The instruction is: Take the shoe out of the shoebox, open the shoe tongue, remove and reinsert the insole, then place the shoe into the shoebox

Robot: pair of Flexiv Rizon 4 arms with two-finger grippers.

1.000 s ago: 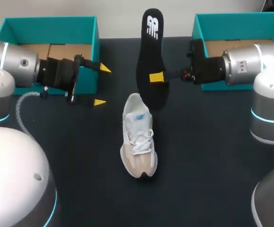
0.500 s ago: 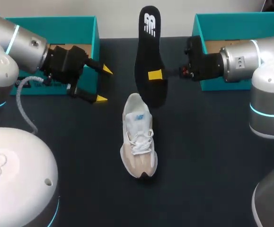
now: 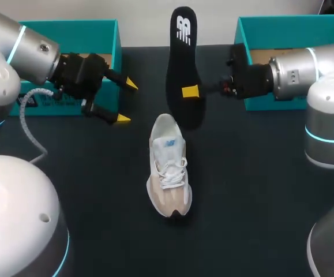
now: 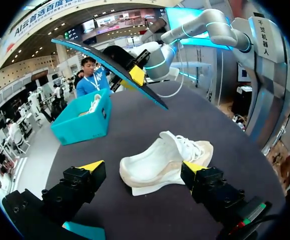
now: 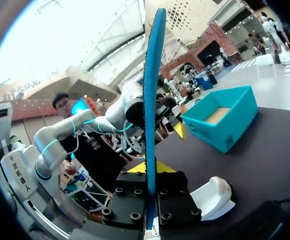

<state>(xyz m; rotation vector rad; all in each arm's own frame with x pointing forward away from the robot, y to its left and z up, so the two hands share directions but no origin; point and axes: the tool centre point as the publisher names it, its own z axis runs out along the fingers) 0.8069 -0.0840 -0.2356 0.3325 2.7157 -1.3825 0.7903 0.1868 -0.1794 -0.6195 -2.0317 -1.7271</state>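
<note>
You are holding the insole [image 3: 182, 69] aloft, clamped between your right fingers [image 3: 190, 91], and it is easing slightly up and away from the heel of the shoe [image 3: 168, 167]. The shoe is lying unmoved in the middle of the bench [image 3: 241, 190]. Your left fingers [image 3: 122, 119], wide and empty, are tilting back by the left box [image 3: 106, 34]. Removal looks done, so reinsertion is coming next.

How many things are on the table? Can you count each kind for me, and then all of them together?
shoe: 1
insole: 1
teal boxes: 2 (left box, right box)
Total: 4
</note>
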